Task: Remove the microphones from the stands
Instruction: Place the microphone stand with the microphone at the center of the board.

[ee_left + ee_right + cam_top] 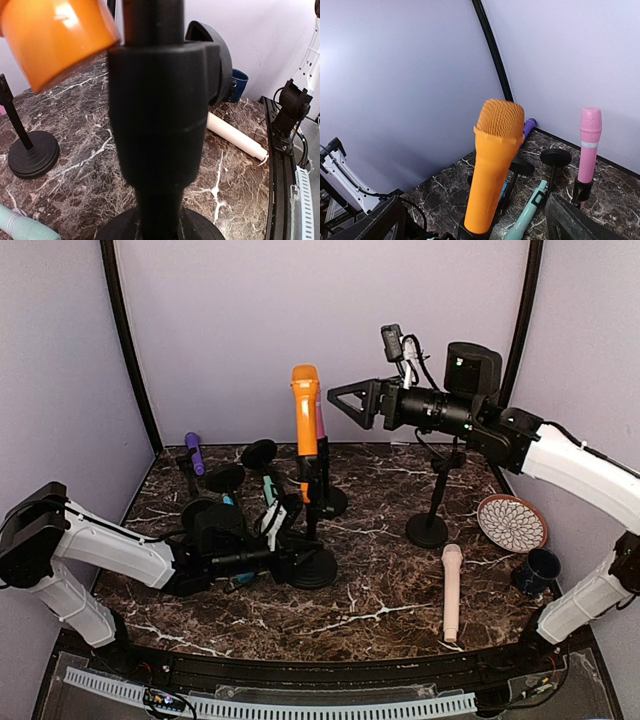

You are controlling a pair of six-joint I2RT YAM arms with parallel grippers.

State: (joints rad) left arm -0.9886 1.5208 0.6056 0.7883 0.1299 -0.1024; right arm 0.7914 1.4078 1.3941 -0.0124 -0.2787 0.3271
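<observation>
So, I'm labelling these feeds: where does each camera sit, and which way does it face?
Top: above and behind, looking down at the table; left arm and right arm show.
Left wrist: low, close against the stand; nothing of the arm shows.
Right wrist: raised, facing the orange mic; fingers at bottom edge.
Shared: the orange mic appears in all three.

On my feed I'm seeing an orange microphone (305, 415), a black stand (155, 125), a pink mic (589, 145), a purple mic (194, 453), a teal mic (525, 217), a cream mic (452, 590), a dark brown surface (380, 585) with white marble veins, a white plate (511, 523) with a brownish lattice pattern and a navy mug (537, 570).
</observation>
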